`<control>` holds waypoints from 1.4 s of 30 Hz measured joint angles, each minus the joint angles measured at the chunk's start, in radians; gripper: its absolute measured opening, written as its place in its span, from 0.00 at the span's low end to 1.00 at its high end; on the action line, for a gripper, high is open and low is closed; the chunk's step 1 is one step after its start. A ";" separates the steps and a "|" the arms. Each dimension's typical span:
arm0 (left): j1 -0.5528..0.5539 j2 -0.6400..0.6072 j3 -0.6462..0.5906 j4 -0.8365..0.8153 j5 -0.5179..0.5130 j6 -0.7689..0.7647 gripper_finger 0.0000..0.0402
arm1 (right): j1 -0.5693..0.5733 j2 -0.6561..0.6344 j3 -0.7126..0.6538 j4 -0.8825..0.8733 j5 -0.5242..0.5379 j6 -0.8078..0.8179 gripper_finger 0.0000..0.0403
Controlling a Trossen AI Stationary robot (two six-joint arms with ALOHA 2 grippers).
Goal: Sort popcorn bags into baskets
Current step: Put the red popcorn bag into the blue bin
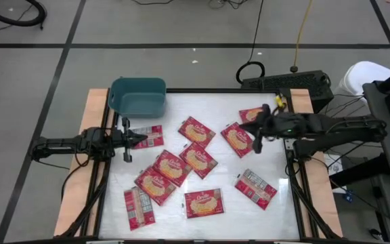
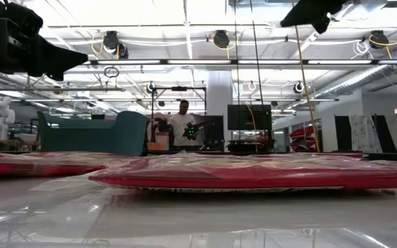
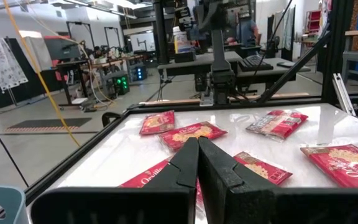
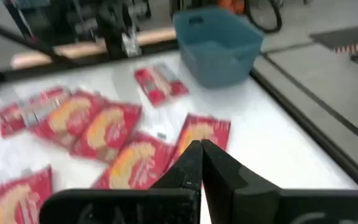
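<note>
the left gripper [image 1: 141,138] is hovering at the left side of the table [image 1: 276,217], its fingers [image 3: 188,163] lying together with nothing between them, the tips just at the edge of a popcorn bag [image 1: 152,136] lying grey side up. the teal basket [image 1: 138,95] is sitting at the table's far left corner, just beyond that gripper; no packet is showing inside it in the high view. across the middle, the other popcorn bags [image 1: 196,158] are lying flat and scattered, several overlapping in a central cluster, one [image 1: 204,202] near the front edge and one [image 1: 255,188] grey side up toward the front right. the right gripper [image 1: 257,128] is hovering over the far right of the table, just beside a bag [image 1: 237,139], and its fingers [image 4: 191,163] are also lying together, empty.

the low view is showing only the edges of the packets [image 2: 253,173] at table height, with the basket [image 2: 92,133] behind them, and a person [image 2: 182,127] standing in the room beyond. the right wrist view is looking across the bags to the basket [image 4: 219,43].
</note>
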 joint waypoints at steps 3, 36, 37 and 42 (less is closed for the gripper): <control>0.000 0.000 0.000 0.000 -0.001 0.000 0.02 | 0.000 0.081 0.020 -0.054 0.018 0.033 0.03; 0.000 0.000 0.000 0.000 -0.004 -0.083 0.02 | 0.183 0.487 -0.271 0.031 0.020 0.134 0.52; 0.000 0.000 0.000 0.000 -0.004 -0.083 0.02 | 0.183 0.487 -0.285 0.054 0.020 0.134 0.52; 0.000 0.000 0.000 0.000 -0.005 -0.084 0.02 | 0.183 0.486 -0.331 0.134 0.058 0.134 0.53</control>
